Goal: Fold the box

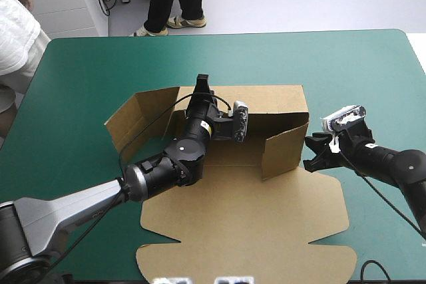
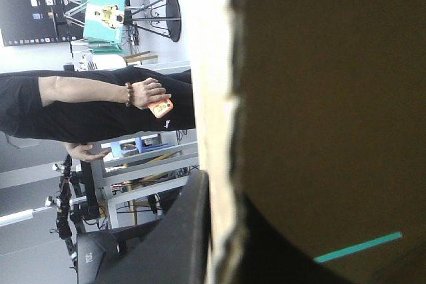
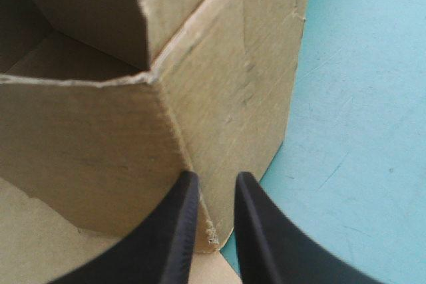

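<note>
Box: brown corrugated board, matt and dry-looking. The flat sheet at the lower middle of the high view is smooth and unprinted.
Box walls: lightly scuffed, with faint scratches and crease lines on the outer face.
Cut edges: pale, ragged, fibrous paper.
Table cover: teal-green, matt and even, with fine scratch marks up close.
Right gripper: fingers black and smooth with a dull sheen; plastic or rubber, I can't say which.
Left arm: silver-grey satin shell at lower left, with black glossy joints.

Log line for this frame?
box: partly raised | left gripper: shut on back wall | right gripper: at right wall outer corner
</note>
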You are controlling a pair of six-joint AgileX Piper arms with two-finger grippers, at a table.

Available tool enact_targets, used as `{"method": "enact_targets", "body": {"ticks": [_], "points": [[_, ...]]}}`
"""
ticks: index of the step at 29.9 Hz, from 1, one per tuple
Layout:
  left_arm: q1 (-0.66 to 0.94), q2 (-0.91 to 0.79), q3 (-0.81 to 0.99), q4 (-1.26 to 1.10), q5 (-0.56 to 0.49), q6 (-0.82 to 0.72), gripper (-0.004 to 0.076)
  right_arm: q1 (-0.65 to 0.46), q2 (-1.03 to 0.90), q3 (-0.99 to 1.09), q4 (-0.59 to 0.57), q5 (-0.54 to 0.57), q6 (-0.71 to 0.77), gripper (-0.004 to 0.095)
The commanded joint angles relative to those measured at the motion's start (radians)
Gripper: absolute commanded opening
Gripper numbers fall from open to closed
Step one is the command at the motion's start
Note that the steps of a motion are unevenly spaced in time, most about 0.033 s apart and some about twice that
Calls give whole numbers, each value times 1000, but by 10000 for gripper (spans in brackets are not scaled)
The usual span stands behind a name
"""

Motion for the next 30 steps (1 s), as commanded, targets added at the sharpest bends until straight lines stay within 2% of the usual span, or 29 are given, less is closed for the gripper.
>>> {"method": "enact_targets", "body": {"ticks": [1,6,9,16,20,26,30], "points": [[-5,-29,-27,-2,25,8,-7,-6,-24,-25,29,3,-12,370],[-5,-29,-27,-3,25,22,-7,-6,-24,-25,31,41,-38,405],[-5,-29,-27,-3,23,22,-7,0,-19,-25,69,19,-85,415],[-5,-29,-27,-3,17,22,-7,10,69,-25,212,9,-256,612],[-5,-29,-27,-3,19,22,-7,59,102,-27,229,-27,-295,611],[-7,-29,-27,-3,19,22,-7,161,104,-29,229,-199,-290,611],[-7,-29,-27,-10,17,22,-7,191,111,-29,229,-215,-288,611]]}}
